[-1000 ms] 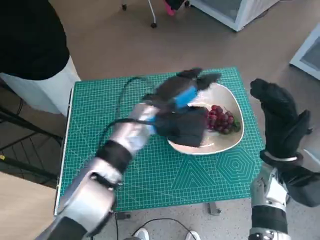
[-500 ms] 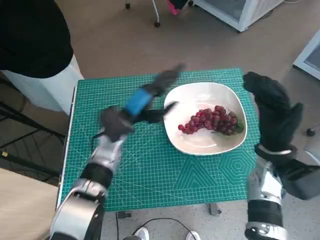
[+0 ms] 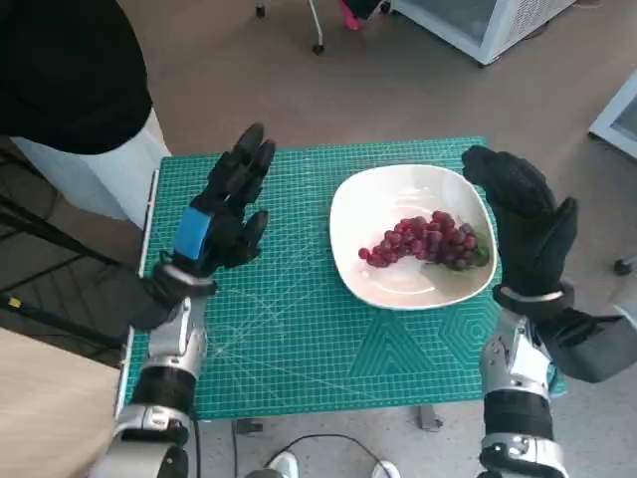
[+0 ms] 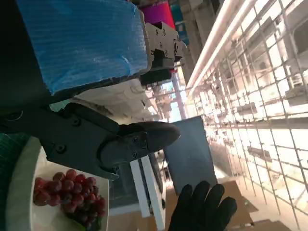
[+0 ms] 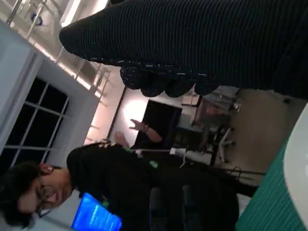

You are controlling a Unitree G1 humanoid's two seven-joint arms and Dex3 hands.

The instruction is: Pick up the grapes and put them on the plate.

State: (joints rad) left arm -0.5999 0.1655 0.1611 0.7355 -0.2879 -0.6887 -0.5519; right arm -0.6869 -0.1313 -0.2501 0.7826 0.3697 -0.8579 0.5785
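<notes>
Green cutting mat (image 3: pixel 299 329) covered the table, brown floor around it. Grapes (image 3: pixel 426 240) sat on plate (image 3: pixel 398 194). Left hand (image 3: pixel 221 216), right hand (image 3: pixel 525 230) both spread, empty.

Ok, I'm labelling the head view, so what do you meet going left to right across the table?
Left hand → bare green mat → white plate holding the grapes → right hand at the table's right edge.
</notes>
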